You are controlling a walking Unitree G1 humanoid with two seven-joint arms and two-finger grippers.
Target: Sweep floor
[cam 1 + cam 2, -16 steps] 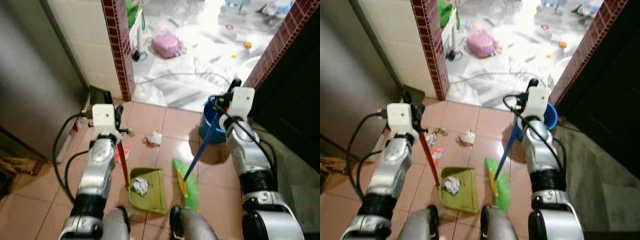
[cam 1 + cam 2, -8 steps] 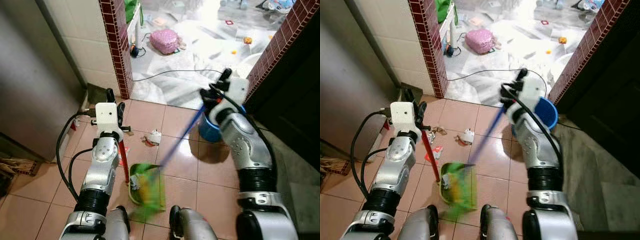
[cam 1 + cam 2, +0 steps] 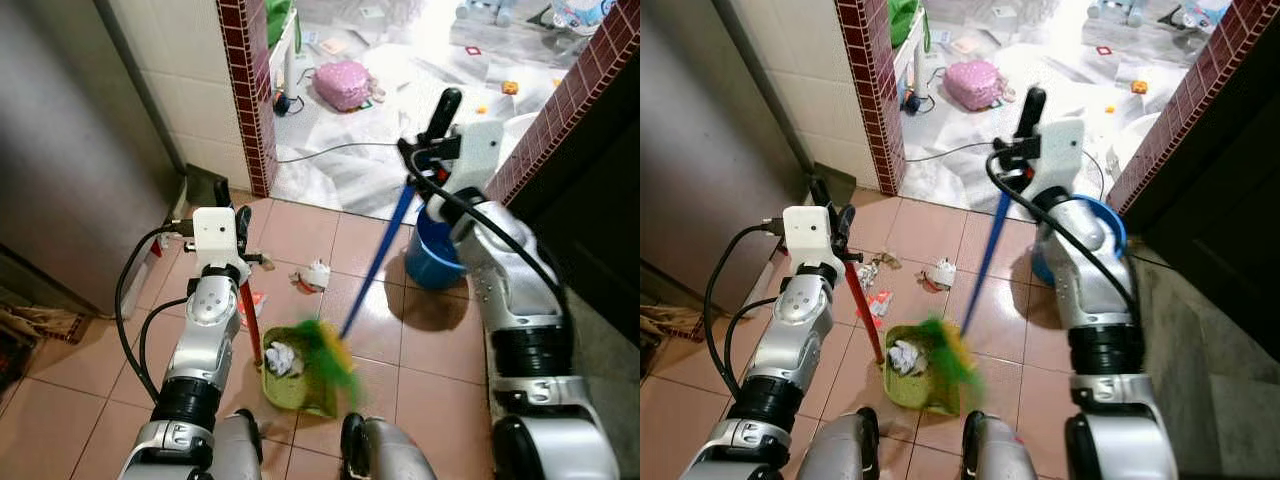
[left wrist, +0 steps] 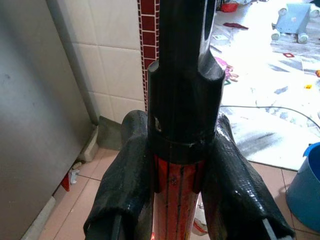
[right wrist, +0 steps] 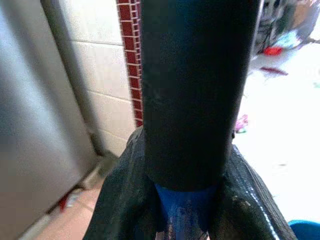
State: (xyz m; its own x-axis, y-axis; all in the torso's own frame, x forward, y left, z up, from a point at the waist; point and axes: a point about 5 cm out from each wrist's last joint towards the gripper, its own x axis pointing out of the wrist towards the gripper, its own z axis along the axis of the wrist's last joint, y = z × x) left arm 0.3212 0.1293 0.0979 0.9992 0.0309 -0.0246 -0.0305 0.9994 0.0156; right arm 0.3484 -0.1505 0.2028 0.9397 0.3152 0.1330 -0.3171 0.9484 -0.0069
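A green dustpan [image 3: 296,382] lies on the terracotta tiles between my feet, with a crumpled white scrap [image 3: 281,357] inside. Its red handle [image 3: 249,325] runs up to my left gripper [image 3: 236,224], which is shut on it. My right gripper [image 3: 436,140] is shut on the blue broom handle [image 3: 374,262]. The blurred green and yellow broom head [image 3: 330,354] hangs over the pan's right side. In the wrist views the black fingers [image 4: 130,175] press the red handle [image 4: 177,200], and the other pair [image 5: 125,200] clamps the blue handle [image 5: 185,215].
Loose litter lies on the tiles: a white crumpled piece [image 3: 315,275] and small scraps [image 3: 871,271] near the red handle. A blue bucket [image 3: 440,250] stands at the right by the brick doorway [image 3: 245,90]. A steel appliance [image 3: 60,150] is on the left. Beyond, a cluttered pale floor holds a pink bag [image 3: 343,84].
The broom head has swept from the right of the dustpan onto it and now hovers at its right edge. My right gripper has risen and the handle stands steeper. The camera shifted slightly.
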